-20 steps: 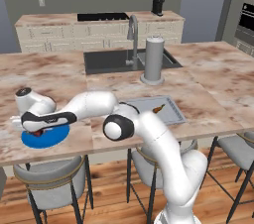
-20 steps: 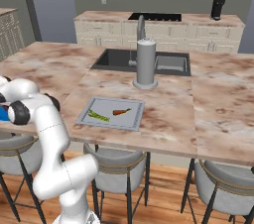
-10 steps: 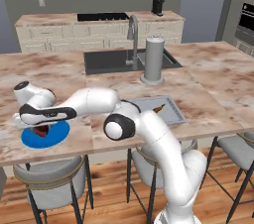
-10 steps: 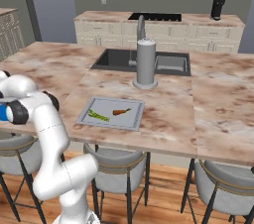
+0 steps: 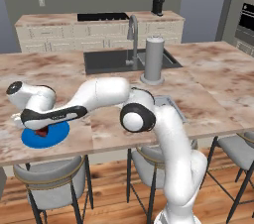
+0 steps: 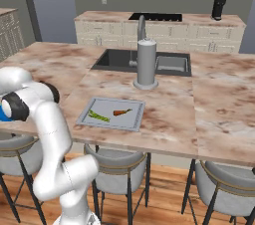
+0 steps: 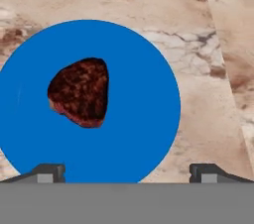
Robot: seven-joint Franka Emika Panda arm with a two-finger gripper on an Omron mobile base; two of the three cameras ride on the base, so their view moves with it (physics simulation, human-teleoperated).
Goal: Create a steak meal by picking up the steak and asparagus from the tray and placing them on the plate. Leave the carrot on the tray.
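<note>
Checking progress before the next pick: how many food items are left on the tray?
2: the asparagus toward the tray's left and the carrot near its middle. The steak lies on the plate.

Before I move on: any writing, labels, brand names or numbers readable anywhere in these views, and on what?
None can be read.
The plate is plain blue, with the steak lying on it.
The tray holding the asparagus and carrot bears no marks.
The cabinets and counter show no lettering either.

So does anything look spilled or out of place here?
Nothing stands out. The steak lies flat on the blue plate, and the asparagus and carrot lie inside the tray.
</note>
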